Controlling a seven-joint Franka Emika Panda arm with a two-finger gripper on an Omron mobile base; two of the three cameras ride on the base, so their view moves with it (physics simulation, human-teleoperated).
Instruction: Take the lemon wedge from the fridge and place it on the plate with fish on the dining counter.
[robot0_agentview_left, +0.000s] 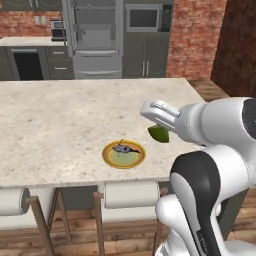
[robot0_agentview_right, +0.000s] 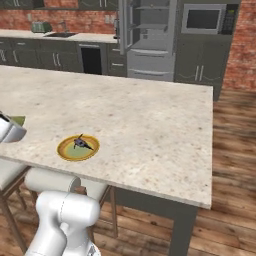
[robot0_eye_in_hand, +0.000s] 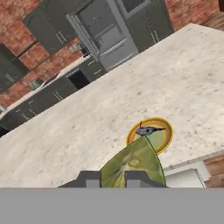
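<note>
The gripper (robot0_eye_in_hand: 113, 178) is nearly closed, pinching the lemon wedge (robot0_eye_in_hand: 133, 162) between its fingertips above the dining counter (robot0_agentview_left: 60, 125). The plate with fish (robot0_agentview_left: 123, 153) sits just beyond and below it; the fridge (robot0_agentview_left: 96, 37) stands far behind.

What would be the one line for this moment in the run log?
gripper: shut on lemon wedge | position: above dining counter, beside plate with fish | wedge: not yet on plate | fridge: behind counter

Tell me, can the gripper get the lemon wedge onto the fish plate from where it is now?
Probably yes: the gripper holds the lemon wedge above the dining counter, close beside the plate with fish, nothing between them.
</note>
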